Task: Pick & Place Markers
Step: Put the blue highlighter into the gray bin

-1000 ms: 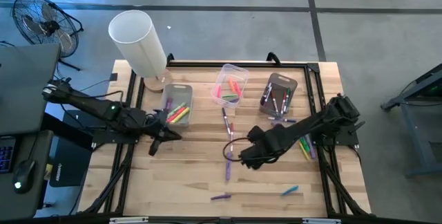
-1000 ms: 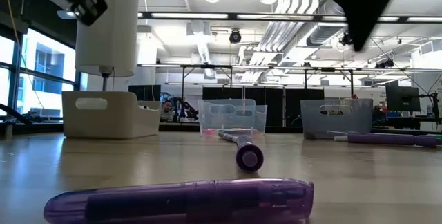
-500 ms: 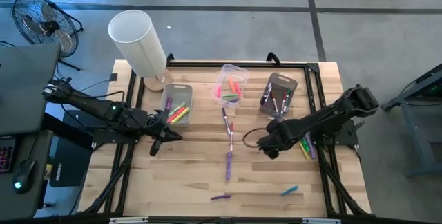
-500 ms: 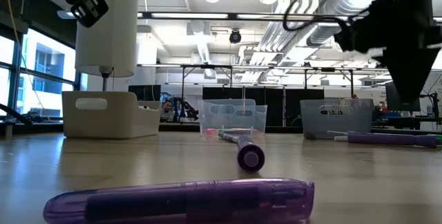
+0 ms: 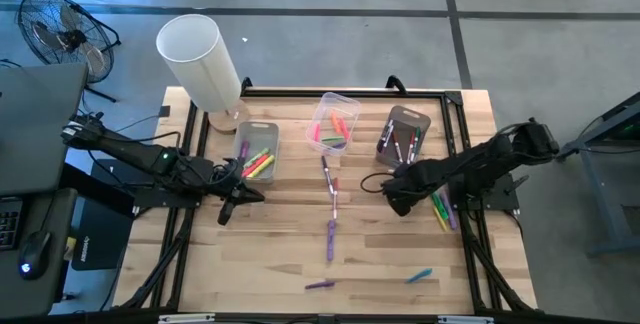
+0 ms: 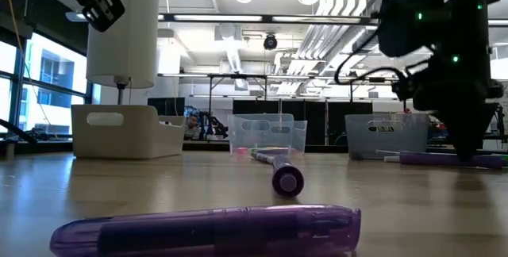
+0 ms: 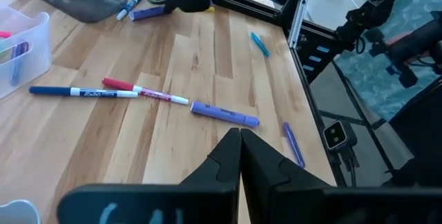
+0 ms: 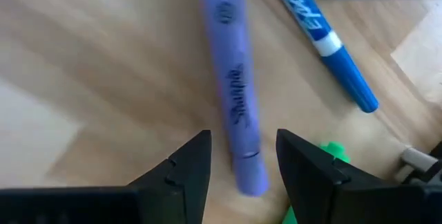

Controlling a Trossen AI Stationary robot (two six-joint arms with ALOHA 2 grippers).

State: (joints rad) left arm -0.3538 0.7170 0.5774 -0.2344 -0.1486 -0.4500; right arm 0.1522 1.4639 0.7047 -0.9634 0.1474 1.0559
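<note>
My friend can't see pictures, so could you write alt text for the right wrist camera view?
The right gripper hangs open over a purple marker lying on the wooden table, one finger on each side of it. A blue marker lies beside it.

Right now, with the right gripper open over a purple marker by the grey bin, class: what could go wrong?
1. The purple marker is round and may roll from between the right gripper's fingers as they close.
2. A blue marker and something green lie close by; the fingers might nudge or pinch them too.
3. The grey bin is near; the arm could bump it.
</note>
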